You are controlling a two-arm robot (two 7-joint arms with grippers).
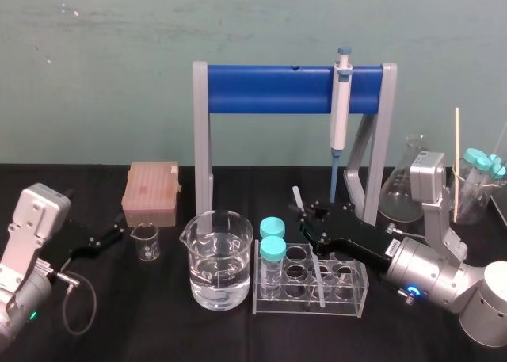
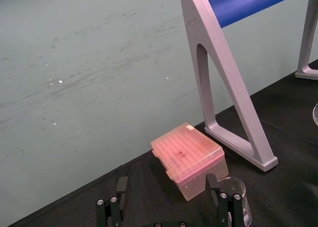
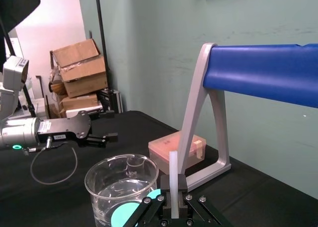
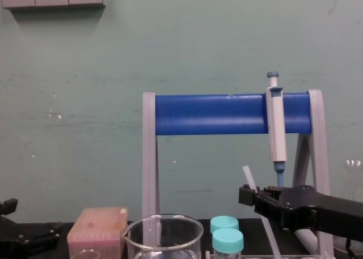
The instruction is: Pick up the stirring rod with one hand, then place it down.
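Nearest you sits the test-tube rack [image 1: 352, 302], your landmark. The stirring rod [image 1: 316, 275] slants across it, its lower end over the rack's front edge and its upper end leaning back and to the left. You cannot tell whether the tip touches the rack. Just behind the rack, the right gripper [image 1: 306, 217] clamps narrowly on the rod's upper part, with a short stub poking above its fingers. Well left of the rack, past the large beaker [image 1: 220, 259], the left gripper [image 1: 113, 235] rests with its fingers spread wide. Behind the rack stands the blue pipette stand [image 1: 269, 90].

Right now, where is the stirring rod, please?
Head view, right of centre: the stirring rod is clamped in the right gripper, tilted by the test tube rack.
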